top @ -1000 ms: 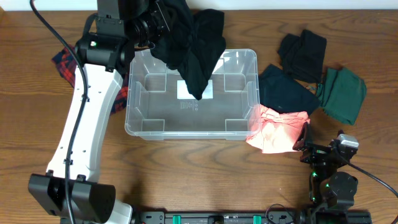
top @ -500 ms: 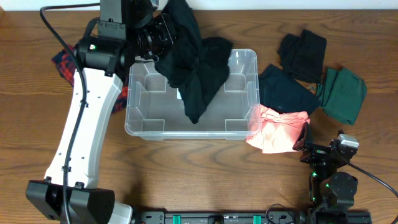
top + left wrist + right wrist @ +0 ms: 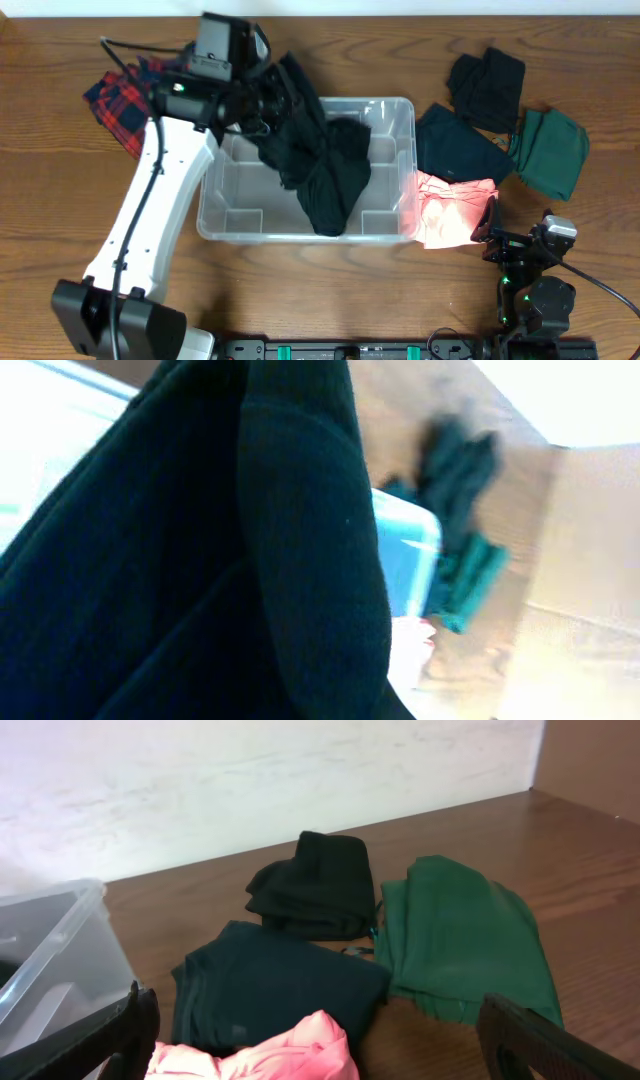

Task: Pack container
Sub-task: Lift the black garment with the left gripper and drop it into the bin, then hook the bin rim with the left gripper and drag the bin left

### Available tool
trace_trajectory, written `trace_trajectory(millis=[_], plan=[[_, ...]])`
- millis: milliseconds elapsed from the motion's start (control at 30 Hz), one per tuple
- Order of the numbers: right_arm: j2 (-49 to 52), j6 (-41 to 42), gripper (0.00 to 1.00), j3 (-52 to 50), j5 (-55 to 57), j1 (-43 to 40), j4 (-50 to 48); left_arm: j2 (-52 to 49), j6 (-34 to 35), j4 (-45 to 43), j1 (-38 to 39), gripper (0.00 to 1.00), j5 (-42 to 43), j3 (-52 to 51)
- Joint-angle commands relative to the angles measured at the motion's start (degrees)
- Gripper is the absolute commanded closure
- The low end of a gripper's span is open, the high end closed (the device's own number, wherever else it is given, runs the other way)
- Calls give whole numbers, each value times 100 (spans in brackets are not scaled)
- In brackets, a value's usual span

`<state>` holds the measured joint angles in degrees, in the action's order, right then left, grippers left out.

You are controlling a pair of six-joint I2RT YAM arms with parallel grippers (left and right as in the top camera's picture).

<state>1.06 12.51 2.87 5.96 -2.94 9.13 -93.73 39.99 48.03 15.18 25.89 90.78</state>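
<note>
The container [image 3: 240, 205] is glossy clear plastic, the black garment [image 3: 325, 175] matt cloth, the table [image 3: 300, 290] wood.

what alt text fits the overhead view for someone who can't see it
The left end effector holds a large black garment draping into a clear container. A pink garment, a dark teal garment, a smaller black garment and a green garment lie to its right; a plaid cloth upper left. The right end effector rests at bottom right.
</note>
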Motion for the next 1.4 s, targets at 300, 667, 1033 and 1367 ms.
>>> trace_trajectory(millis=[300,667,1033,1367], plan=[[-13,-81,1,-22,-2,-42,0,199,1674,-597,72,94,-529,-1440],[-13,-81,1,-22,-2,-42,0,199,1504,800,-393,51,-2450,-1451],[-13,-81,1,-22,-2,-42,0,203,282,415,-1646,21,-2400,-1436],[-13,-81,1,-22,-2,-42,0,201,-1128,-1088,-3895,17,-623,-1432]])
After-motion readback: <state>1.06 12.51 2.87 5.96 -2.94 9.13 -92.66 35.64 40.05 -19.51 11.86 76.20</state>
